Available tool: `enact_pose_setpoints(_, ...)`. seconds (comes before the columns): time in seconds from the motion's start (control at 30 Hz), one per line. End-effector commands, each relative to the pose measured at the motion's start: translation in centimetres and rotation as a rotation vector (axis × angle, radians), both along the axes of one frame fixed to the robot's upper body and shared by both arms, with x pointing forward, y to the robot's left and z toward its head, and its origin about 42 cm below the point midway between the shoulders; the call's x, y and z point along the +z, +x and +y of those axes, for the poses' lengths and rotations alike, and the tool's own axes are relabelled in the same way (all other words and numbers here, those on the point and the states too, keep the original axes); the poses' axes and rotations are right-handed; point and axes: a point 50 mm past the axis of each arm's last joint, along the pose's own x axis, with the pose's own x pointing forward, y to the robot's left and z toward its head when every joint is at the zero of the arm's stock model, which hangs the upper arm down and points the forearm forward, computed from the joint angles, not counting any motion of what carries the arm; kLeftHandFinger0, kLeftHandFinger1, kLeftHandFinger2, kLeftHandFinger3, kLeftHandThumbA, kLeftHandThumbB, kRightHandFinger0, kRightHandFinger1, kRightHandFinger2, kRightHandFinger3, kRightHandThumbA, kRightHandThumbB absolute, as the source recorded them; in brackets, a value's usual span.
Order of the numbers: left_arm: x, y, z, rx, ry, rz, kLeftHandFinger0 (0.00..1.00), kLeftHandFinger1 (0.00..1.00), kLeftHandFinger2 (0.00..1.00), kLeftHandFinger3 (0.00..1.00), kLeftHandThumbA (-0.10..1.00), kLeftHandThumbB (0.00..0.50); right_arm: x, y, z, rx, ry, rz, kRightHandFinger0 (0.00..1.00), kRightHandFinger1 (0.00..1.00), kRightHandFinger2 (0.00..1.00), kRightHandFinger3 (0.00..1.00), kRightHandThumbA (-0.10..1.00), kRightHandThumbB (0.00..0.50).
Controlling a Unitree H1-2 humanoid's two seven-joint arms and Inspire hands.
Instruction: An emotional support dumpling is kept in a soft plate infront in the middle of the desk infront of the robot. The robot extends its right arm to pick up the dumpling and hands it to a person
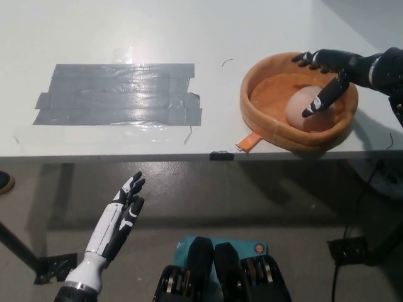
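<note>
Plainly, the coming grasp turned on one relation: the dumpling (305, 108) lay just below and to the robot's left of the black right hand (329, 69), down inside the soft plate (264, 119), while the hand hung over the plate's far right rim. The pale, rounded dumpling sat on the plate's orange floor, a little right of its centre and close to the near wall. It showed no clear long axis from this steep view; it read as a squat dome, so no particular approach angle seemed favoured.

The right hand held nothing. Its fingers (320, 100) were spread apart, one group reaching out over the far rim and another angled down so that its tip lay on or just above the dumpling's middle; contact could not be confirmed. The palm was not yet wrapped round the toy, so in my judgement the hand would have to drop lower and shift leftward before closing.

The white left hand (119, 217) rested well apart, below the desk (126, 31) edge at the lower left, fingers extended and empty, far too distant to matter. Only a person's shoe was in view, at the left edge.
</note>
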Motion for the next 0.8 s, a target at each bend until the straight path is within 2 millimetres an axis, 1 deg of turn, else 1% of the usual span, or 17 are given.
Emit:
enact_pose_setpoints(0.0, 1.4, 0.4, 0.2, -0.006, 0.014, -0.060, 1.00, 1.00, 1.00, 1.00, 0.98, 0.112, 4.2, 0.9, 0.2, 0.004, 0.032, -0.159, 1.00, 1.00, 1.00, 1.00, 1.00, 0.452)
enact_pose_setpoints(0.1, 1.5, 0.4, 0.1, -0.007, 0.012, -0.061, 1.00, 1.00, 1.00, 1.00, 0.98, 0.114, 3.9, 1.0, 0.3, 0.005, 0.004, -0.187, 1.00, 1.00, 1.00, 1.00, 1.00, 0.464)
enact_pose_setpoints(0.13, 1.5, 0.4, 0.1, -0.006, 0.013, -0.061, 1.00, 1.00, 1.00, 1.00, 0.98, 0.113, 3.7, 1.0, 0.2, 0.004, 0.005, -0.184, 1.00, 1.00, 1.00, 1.00, 1.00, 0.458)
enact_pose_setpoints(0.27, 1.6, 0.4, 0.1, -0.010, 0.012, -0.067, 1.00, 1.00, 1.00, 1.00, 0.97, 0.112, 2.8, 1.0, 0.1, -0.009, -0.024, -0.159, 1.00, 1.00, 1.00, 1.00, 1.00, 0.490)
enact_pose_setpoints(0.3, 1.6, 0.4, 0.2, -0.011, 0.010, -0.067, 1.00, 1.00, 1.00, 1.00, 0.97, 0.112, 2.7, 1.0, 0.1, -0.004, -0.031, -0.160, 1.00, 1.00, 1.00, 1.00, 1.00, 0.473)
enact_pose_setpoints(0.33, 1.7, 0.5, 0.2, -0.012, 0.009, -0.068, 1.00, 1.00, 1.00, 1.00, 0.97, 0.111, 2.4, 0.9, 0.2, 0.006, -0.034, -0.155, 1.00, 1.00, 1.00, 1.00, 1.00, 0.467)
enact_pose_setpoints(0.43, 1.8, 0.5, 0.1, -0.013, 0.017, -0.069, 1.00, 1.00, 1.00, 1.00, 0.99, 0.118, 1.9, 1.0, 0.0, 0.007, -0.040, -0.143, 1.00, 1.00, 1.00, 1.00, 1.00, 0.471)
enact_pose_setpoints(0.53, 1.9, 0.6, 0.2, -0.014, 0.017, -0.073, 1.00, 1.00, 1.00, 1.00, 0.99, 0.112, 1.2, 1.0, 0.0, -0.009, -0.027, -0.116, 1.00, 1.00, 1.00, 1.00, 1.00, 0.498)
enact_pose_setpoints(0.6, 2.0, 0.7, 0.1, -0.012, 0.019, -0.070, 1.00, 1.00, 1.00, 1.00, 0.99, 0.113, 0.9, 0.9, 0.0, -0.014, -0.003, -0.093, 1.00, 1.00, 1.00, 1.00, 1.00, 0.498)
enact_pose_setpoints(0.63, 1.9, 0.7, 0.2, -0.013, 0.019, -0.069, 1.00, 1.00, 1.00, 1.00, 0.99, 0.113, 0.7, 0.9, -0.1, -0.022, 0.044, -0.054, 1.00, 1.00, 1.00, 1.00, 1.00, 0.484)
enact_pose_setpoints(0.67, 1.9, 0.7, 0.2, -0.013, 0.021, -0.069, 1.00, 1.00, 1.00, 1.00, 0.99, 0.113, 0.6, 1.0, -0.1, -0.028, 0.068, -0.035, 1.00, 1.00, 1.00, 1.00, 1.00, 0.483)
enact_pose_setpoints(0.7, 2.0, 0.8, 0.1, -0.014, 0.018, -0.072, 1.00, 1.00, 1.00, 1.00, 1.00, 0.114, 0.5, 0.9, 0.0, -0.025, 0.090, -0.019, 1.00, 1.00, 1.00, 1.00, 1.00, 0.468)
enact_pose_setpoints(0.73, 1.9, 0.8, 0.1, -0.013, 0.017, -0.073, 1.00, 1.00, 1.00, 1.00, 0.99, 0.112, 0.3, 0.9, 0.0, -0.020, 0.082, -0.009, 1.00, 1.00, 1.00, 1.00, 1.00, 0.484)
enact_pose_setpoints(0.77, 1.9, 0.8, 0.1, -0.013, 0.018, -0.073, 1.00, 1.00, 1.00, 1.00, 0.99, 0.114, 0.3, 0.8, 0.0, -0.010, 0.089, -0.003, 1.00, 1.00, 1.00, 1.00, 1.00, 0.476)
